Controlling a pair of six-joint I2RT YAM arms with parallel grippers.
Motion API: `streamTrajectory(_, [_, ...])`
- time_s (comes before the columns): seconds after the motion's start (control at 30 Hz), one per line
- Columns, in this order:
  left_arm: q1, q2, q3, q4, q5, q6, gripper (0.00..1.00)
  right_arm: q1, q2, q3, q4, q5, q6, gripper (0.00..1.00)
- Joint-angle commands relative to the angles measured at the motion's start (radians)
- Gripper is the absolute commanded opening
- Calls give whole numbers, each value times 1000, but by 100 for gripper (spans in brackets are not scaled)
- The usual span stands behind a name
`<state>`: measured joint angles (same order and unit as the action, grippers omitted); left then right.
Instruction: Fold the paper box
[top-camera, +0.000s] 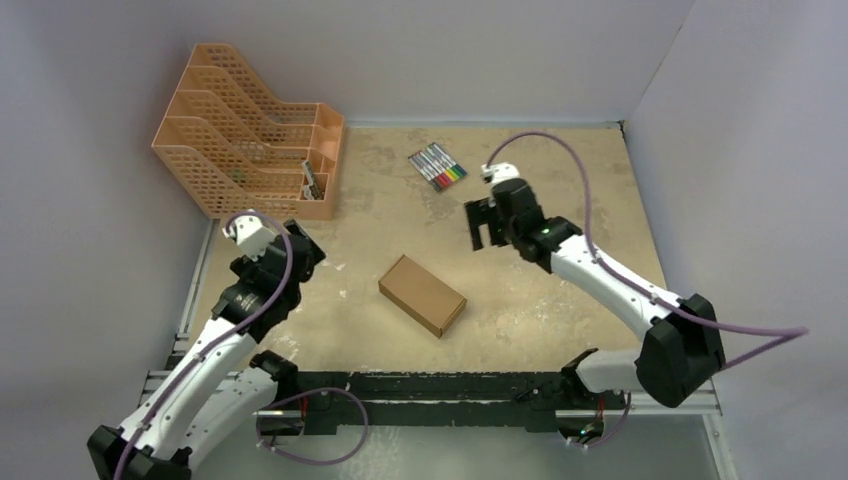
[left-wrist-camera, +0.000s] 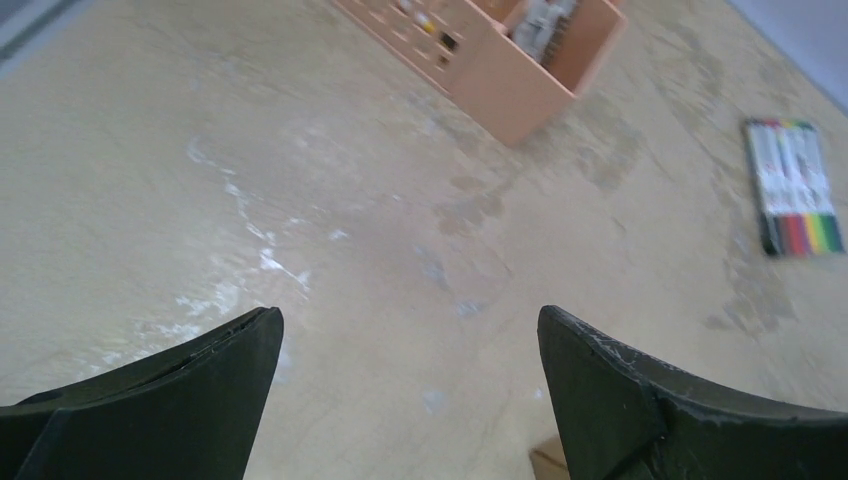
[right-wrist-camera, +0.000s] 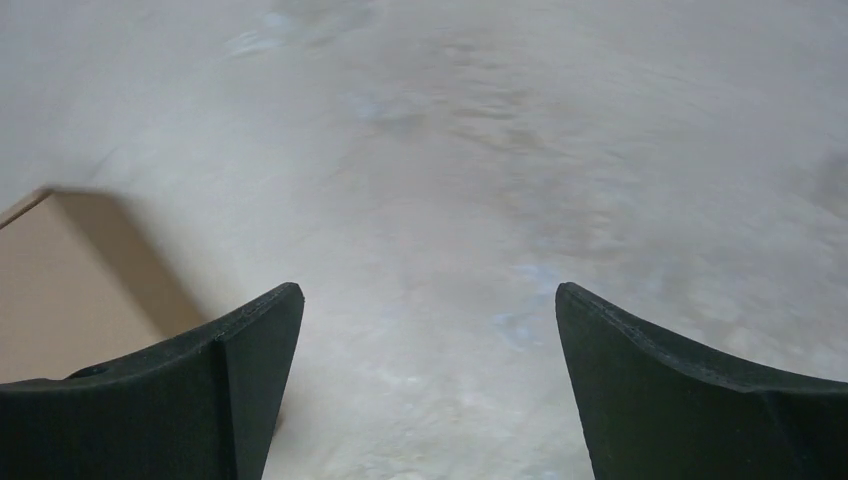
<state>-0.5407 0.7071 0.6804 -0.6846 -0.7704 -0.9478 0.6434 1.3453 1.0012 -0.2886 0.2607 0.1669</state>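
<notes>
The paper box (top-camera: 423, 294) is a small closed brown cardboard box lying flat in the middle of the table, set at a slant. One corner of the paper box (right-wrist-camera: 55, 285) fills the left edge of the right wrist view, and a sliver of it (left-wrist-camera: 549, 462) shows at the bottom of the left wrist view. My left gripper (top-camera: 305, 247) hangs to the box's left, apart from it, open and empty (left-wrist-camera: 410, 320). Up and to the right of the box my right gripper (top-camera: 484, 225) is also open, holding nothing (right-wrist-camera: 428, 295).
An orange mesh file rack (top-camera: 250, 130) stands at the back left, its end compartment (left-wrist-camera: 520, 60) holding small items. A pack of coloured markers (top-camera: 437, 166) lies at the back centre, seen too in the left wrist view (left-wrist-camera: 795, 187). White walls enclose the table.
</notes>
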Motion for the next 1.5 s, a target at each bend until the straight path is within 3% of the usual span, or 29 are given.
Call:
streamTrajectory(0.0, [223, 62, 15, 99, 135, 104, 100, -165, -88, -22, -9, 79, 44, 99])
streamTrajectory(0.1, [317, 52, 54, 106, 188, 165, 100, -255, -178, -36, -36, 171, 103, 99])
streamTrajectory(0.3, [321, -67, 154, 6, 85, 331, 100, -295, -484, -136, -104, 533, 251, 99])
streamTrajectory(0.4, [321, -184, 174, -9, 38, 387, 100, -295, -625, -173, -116, 603, 235, 99])
streamTrajectory(0.63, [321, -458, 136, 62, -55, 515, 99, -294, -913, -278, -36, 566, 35, 99])
streamTrajectory(0.87, [321, -632, 53, 92, -177, 510, 99, -294, -1087, -336, -55, 541, -11, 99])
streamTrajectory(1.47, [321, -586, 62, 62, -180, 490, 99, -295, -1220, -398, -53, 499, -4, 99])
